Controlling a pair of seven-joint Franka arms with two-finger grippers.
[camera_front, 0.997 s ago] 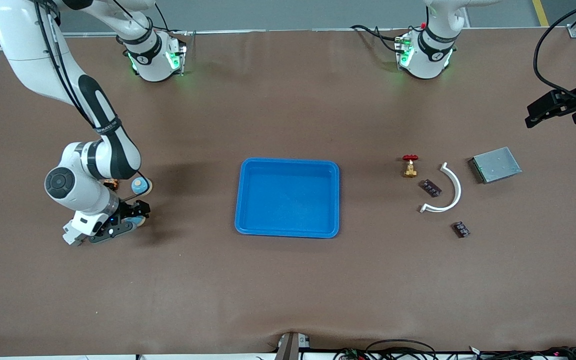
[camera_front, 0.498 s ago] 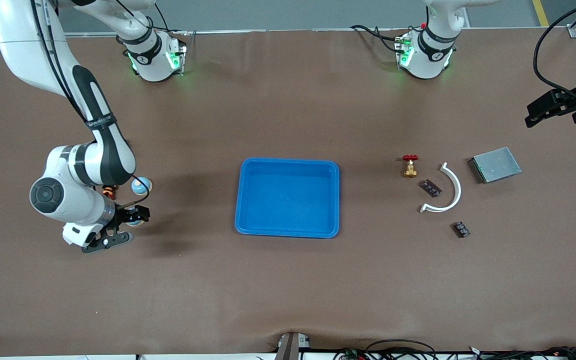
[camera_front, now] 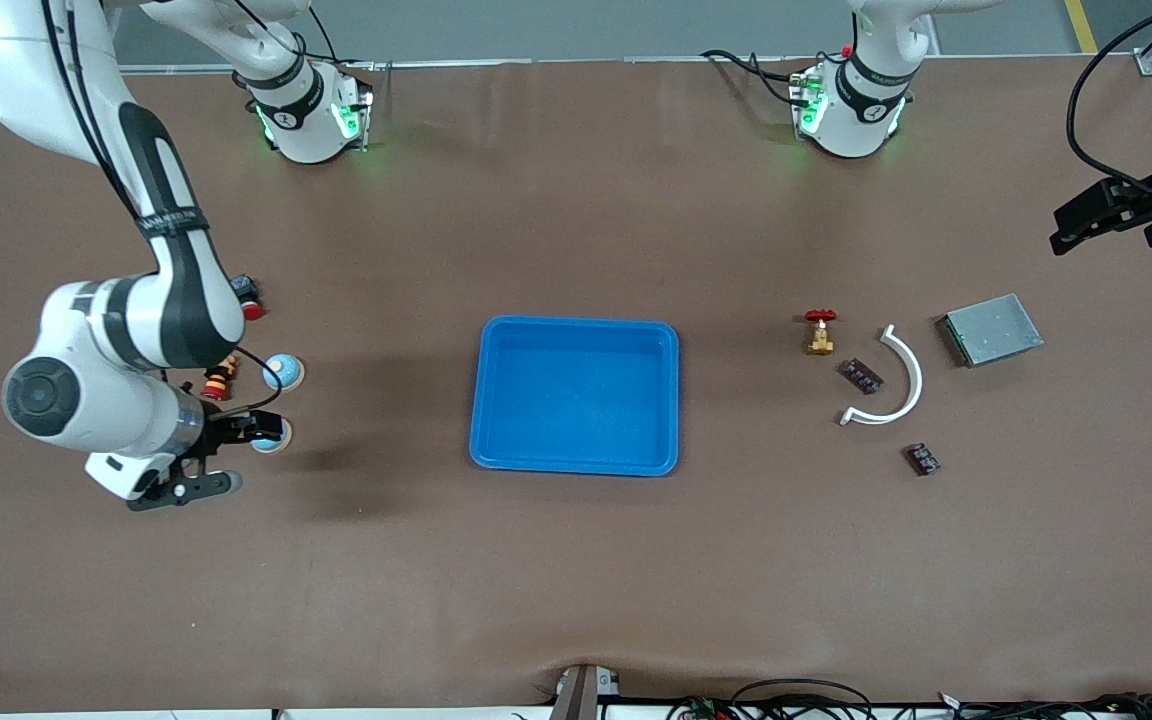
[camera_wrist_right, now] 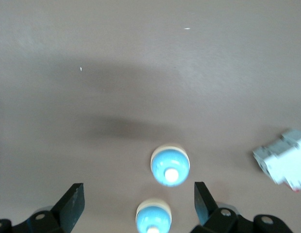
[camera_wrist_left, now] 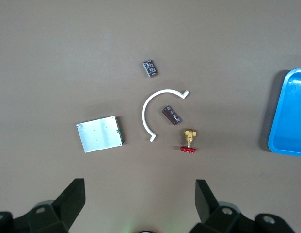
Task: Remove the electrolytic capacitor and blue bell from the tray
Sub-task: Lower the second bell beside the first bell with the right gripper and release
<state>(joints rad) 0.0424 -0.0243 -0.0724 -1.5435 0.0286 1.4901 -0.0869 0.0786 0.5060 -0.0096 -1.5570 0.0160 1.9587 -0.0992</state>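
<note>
**Desk:** What's your pincer doing?

**Me:** My right gripper (camera_front: pixel 224 458) hangs with its jaws spread and nothing in them, over a blue bell (camera_wrist_right: pixel 153 218) that sits on the table toward the right arm's end. A second bell (camera_front: pixel 283 371) stands just beside that one, farther from the front camera.

**Desk:** And the tray?

**Me:** The tray (camera_front: pixel 576 467) is mid-table, well apart and bare. I'd say the unloading is done. What looks like the capacitor (camera_front: pixel 861 376) lies toward the left arm's end. Next I only need to lift straight up, clear of the bell. My left gripper (camera_front: pixel 1101 215) waits, jaws spread.
</note>
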